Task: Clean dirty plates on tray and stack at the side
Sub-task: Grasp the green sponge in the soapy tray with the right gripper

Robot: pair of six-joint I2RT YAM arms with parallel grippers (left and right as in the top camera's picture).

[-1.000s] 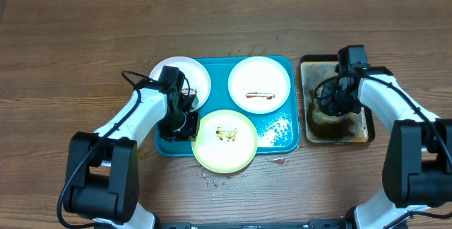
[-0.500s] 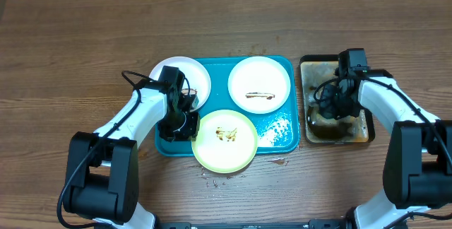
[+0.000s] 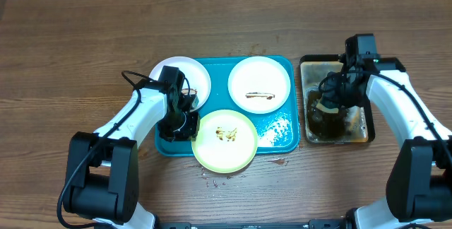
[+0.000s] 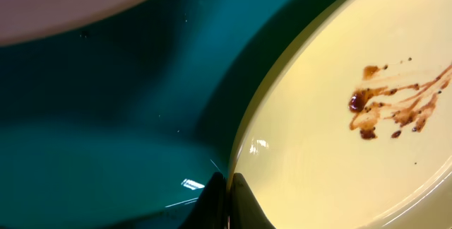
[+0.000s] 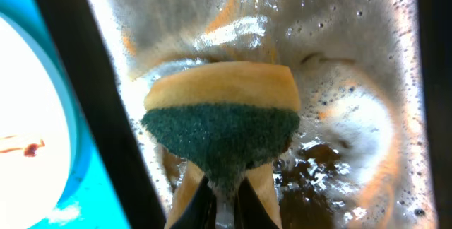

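The teal tray (image 3: 279, 133) holds three plates. A white plate (image 3: 198, 77) lies at its back left, overhanging the rim. A white plate (image 3: 259, 82) with a brown smear lies at the back right. The yellow-green plate (image 3: 224, 141) with brown smears lies at the front. My left gripper (image 3: 185, 123) is shut on that plate's left rim (image 4: 244, 144), fingers pinched at the edge (image 4: 227, 194). My right gripper (image 3: 337, 96) is over the black tray, shut on a yellow and green sponge (image 5: 222, 116) held just above the brown foamy liquid.
The black tray (image 3: 305, 63) of brown liquid stands right of the teal tray. Small brown drips (image 3: 215, 183) lie on the wooden table in front of the tray. Bare wood surrounds both trays.
My right gripper has lifted and moved slightly back and right over the black tray with the sponge. The left arm and the plates have not moved.
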